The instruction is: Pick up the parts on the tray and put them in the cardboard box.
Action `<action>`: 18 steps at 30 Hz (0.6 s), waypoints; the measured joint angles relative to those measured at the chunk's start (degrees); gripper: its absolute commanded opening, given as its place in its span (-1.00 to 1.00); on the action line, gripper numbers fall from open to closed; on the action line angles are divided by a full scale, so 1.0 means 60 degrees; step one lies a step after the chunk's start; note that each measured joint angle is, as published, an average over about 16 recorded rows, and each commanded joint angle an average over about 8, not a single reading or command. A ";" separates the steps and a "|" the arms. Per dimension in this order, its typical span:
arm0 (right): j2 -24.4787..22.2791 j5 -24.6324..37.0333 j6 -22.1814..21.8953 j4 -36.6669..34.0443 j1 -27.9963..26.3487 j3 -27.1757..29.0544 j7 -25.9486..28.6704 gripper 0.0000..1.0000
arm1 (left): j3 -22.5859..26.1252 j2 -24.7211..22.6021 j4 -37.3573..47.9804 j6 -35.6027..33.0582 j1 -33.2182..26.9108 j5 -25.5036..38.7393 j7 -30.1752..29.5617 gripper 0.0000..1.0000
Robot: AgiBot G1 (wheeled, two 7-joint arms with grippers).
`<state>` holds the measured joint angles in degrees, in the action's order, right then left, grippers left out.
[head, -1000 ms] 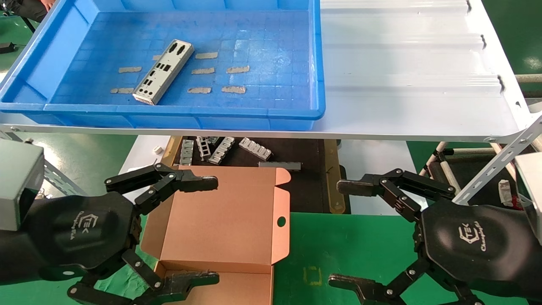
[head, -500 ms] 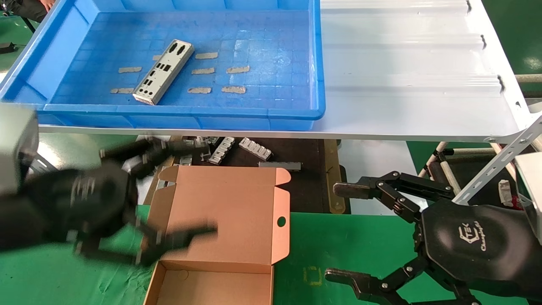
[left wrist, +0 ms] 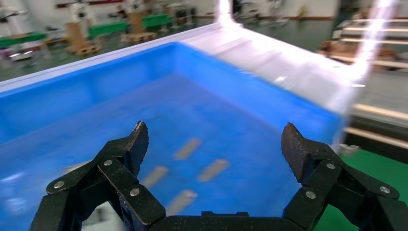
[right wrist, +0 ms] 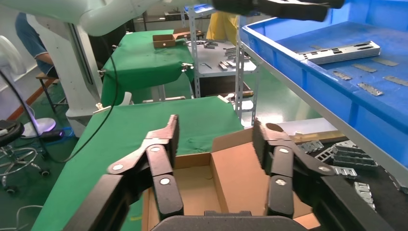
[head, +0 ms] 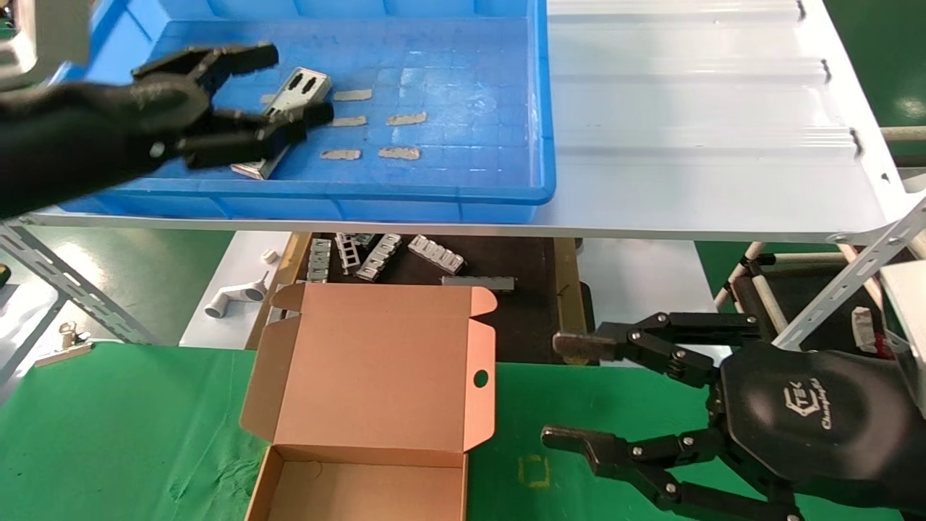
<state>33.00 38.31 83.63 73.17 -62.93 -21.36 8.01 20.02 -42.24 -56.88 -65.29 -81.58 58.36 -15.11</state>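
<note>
One part [head: 300, 85], a silver plate with punched cut-outs, lies in the left half of the blue tray [head: 434, 194], angled, its near end toward the tray's front wall. Left end effector [head: 269, 83] hovers over that part with fingers spread apart, the near one above the plate, the far one off its far end; contact cannot be confirmed. Beige tape strips [head: 406, 118] lie on the tray floor to the right of the part. Cardboard box [head: 376, 376] stands open on the green desk [head: 108, 434], nearer than the tray, lid raised. Right end effector [head: 571, 391] sits right of the box, fingers apart, holding nothing.
</note>
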 measured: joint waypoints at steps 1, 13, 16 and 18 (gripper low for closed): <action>0.0000 0.0000 0.0000 0.0000 0.0000 0.0000 0.0000 -1.00 | 0.0108 -0.0085 0.0214 0.0086 -0.0240 0.0224 -0.0053 1.00; -0.0001 -0.0001 0.0000 0.0000 -0.0001 -0.0002 -0.0001 -1.00 | 0.1321 -0.1002 0.2426 0.0600 -0.2444 0.2482 -0.0537 1.00; -0.0001 -0.0001 -0.0001 0.0000 -0.0001 -0.0002 -0.0001 -1.00 | 0.1483 -0.1149 0.2742 0.0702 -0.2696 0.2793 -0.0564 1.00; -0.0001 -0.0001 -0.0001 0.0000 -0.0001 -0.0002 -0.0001 -1.00 | 0.1563 -0.1220 0.2898 0.0767 -0.2802 0.2948 -0.0593 1.00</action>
<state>33.00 38.30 83.62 73.17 -62.94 -21.38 8.00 29.40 -49.56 -39.49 -60.69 -98.39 76.05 -18.67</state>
